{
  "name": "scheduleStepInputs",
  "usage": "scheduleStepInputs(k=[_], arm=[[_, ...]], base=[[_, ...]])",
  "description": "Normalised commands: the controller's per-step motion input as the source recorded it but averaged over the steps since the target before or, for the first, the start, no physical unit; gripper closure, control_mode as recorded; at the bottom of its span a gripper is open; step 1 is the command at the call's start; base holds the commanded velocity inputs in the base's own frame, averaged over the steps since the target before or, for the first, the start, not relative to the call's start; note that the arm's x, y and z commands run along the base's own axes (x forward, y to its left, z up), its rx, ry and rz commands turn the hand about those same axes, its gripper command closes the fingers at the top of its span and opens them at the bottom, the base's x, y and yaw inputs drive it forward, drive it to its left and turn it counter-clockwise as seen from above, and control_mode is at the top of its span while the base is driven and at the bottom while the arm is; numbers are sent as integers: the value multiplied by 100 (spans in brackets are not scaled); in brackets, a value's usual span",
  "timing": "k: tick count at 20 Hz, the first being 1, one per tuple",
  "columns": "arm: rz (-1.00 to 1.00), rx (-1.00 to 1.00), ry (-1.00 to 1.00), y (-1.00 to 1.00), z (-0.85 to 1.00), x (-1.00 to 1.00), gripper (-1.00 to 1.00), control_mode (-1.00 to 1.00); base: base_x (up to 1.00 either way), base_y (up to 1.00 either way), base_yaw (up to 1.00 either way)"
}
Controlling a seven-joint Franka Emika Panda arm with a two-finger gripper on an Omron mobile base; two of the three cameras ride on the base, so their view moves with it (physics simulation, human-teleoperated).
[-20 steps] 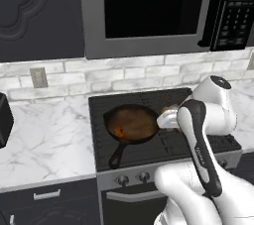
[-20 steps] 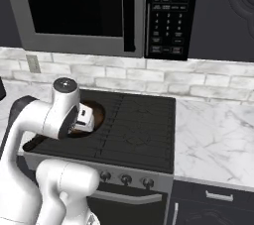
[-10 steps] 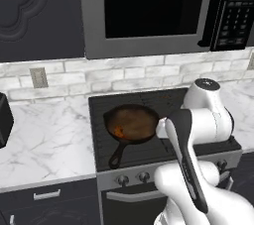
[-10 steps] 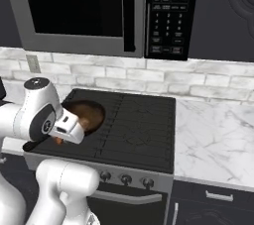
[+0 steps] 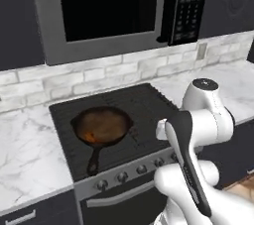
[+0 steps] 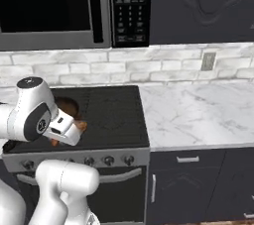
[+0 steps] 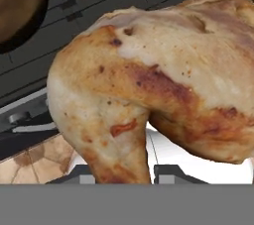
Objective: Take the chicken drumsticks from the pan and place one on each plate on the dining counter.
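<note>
Fingers (image 7: 121,173) are pinching one chicken drumstick (image 7: 158,80). In the hand view it sits right in front of the camera, golden-brown with pale patches and darker seared spots, and the two dark fingertips come up either side of its lower end.

In the right base view the same drumstick (image 6: 79,127) shows as a small orange-brown lump at the tip of the gripper (image 6: 74,131), held in the air above the front edge of the stove (image 6: 116,115), clear of the cooktop. The white arm (image 6: 32,115) folds across the left of that view.

The pan (image 5: 101,126) is on the left side of the black stove, handle pointing toward the front edge, knobs (image 5: 119,177) just below it. There's an orange-brown patch in the pan's front-left part (image 5: 88,135); too blurred to say for sure it's the second drumstick. In the hand view the pan's dark rim (image 7: 22,6) is at the top left, well apart from the held piece.

Microwave (image 5: 106,8) hangs above the stove, brick backsplash (image 6: 163,65) behind. White marble surface (image 6: 198,110) runs to the right of the stove, with dark cabinets (image 6: 198,184) under it.
</note>
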Motion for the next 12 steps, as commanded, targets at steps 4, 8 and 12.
scheduleStepInputs(k=[4,8,12], arm=[[0,0,0,0,0,0,100,100],[0,0,0,0,0,0,100,100],[0,0,0,0,0,0,100,100]], base=[[-12,-2,-70],[0,-2,-73],[0,0,-75]])
